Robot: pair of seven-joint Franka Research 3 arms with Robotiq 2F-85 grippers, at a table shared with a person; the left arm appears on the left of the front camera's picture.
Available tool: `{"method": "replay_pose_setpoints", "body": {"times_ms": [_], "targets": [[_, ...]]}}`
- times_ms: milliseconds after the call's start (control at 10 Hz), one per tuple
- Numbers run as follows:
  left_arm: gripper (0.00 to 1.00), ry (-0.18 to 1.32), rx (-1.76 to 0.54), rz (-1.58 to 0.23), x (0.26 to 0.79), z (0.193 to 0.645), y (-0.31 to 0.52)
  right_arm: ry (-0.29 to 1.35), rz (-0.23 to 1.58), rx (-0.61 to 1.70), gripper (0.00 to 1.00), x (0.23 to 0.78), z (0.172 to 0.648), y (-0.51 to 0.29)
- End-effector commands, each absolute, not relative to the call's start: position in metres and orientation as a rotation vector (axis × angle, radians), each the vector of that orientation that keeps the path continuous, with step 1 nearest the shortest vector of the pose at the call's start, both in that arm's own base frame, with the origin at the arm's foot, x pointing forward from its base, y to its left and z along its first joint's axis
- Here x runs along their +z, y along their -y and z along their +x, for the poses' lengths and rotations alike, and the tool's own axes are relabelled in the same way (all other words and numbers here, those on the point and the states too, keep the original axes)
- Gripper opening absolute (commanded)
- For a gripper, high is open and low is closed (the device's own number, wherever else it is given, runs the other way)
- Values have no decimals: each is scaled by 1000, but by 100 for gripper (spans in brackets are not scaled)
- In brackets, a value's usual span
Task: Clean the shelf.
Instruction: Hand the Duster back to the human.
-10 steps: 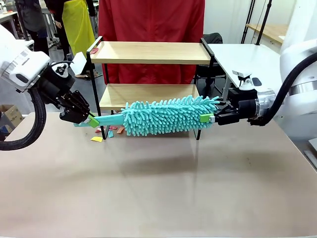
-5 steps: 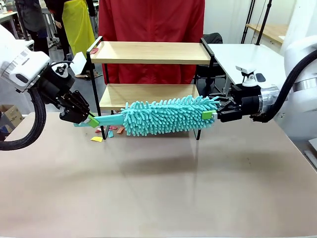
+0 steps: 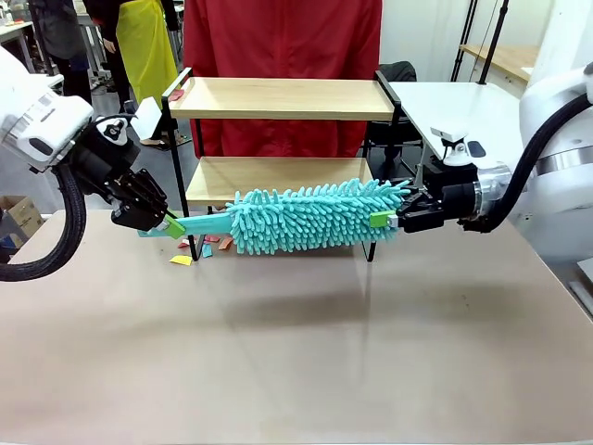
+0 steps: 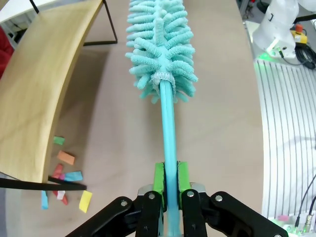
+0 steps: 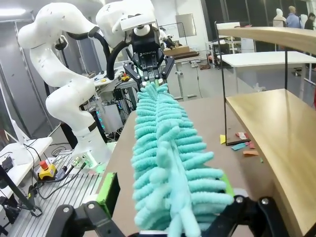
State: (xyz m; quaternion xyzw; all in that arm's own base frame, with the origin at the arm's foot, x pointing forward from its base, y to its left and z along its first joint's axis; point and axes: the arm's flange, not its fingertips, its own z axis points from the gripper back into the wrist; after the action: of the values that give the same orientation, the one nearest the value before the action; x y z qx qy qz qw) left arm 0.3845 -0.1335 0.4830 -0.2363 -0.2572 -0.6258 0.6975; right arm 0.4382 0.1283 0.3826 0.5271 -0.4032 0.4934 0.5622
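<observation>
The shelf stands at the table's far side, two wooden boards in a black frame; its lower board also runs past on the right of the right wrist view. A teal fluffy duster hangs level in front of the lower board. My left gripper is shut on the duster's handle, green pads pressed against it. My right gripper is open with its jaws wide on either side of the duster's far tip; one pad stands apart from the fluff.
Several coloured paper scraps lie on the table by the shelf's left legs, also in the left wrist view. A person in red stands behind the shelf. A white side table is at the right.
My right wrist drew back a little and then came in again, so its gripper now sits slightly further left along the duster's tip. The left arm and the duster stayed still.
</observation>
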Motion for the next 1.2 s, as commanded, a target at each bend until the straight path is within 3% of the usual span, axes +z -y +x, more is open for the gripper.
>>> {"method": "replay_pose_setpoints", "body": {"times_ms": [0,200,300,400,500,600,700,1100], "targets": [[13,579,-1398,-535,485,384,132,985,1247,1166,100,379,445,-134],[13,579,-1398,-535,485,384,132,983,1247,1174,100,377,445,-135],[13,579,-1398,-535,485,384,132,972,1228,1183,40,377,446,-136],[13,579,-1398,-535,485,384,132,972,1229,1194,40,378,446,-137],[13,579,-1398,-535,485,384,132,967,1236,1195,0,377,446,-136],[13,579,-1398,-535,485,384,132,959,1240,1197,35,376,447,-136],[13,579,-1398,-535,485,384,132,954,1242,1200,0,376,448,-136],[13,579,-1398,-535,485,384,132,941,1225,1220,0,376,449,-138]]}}
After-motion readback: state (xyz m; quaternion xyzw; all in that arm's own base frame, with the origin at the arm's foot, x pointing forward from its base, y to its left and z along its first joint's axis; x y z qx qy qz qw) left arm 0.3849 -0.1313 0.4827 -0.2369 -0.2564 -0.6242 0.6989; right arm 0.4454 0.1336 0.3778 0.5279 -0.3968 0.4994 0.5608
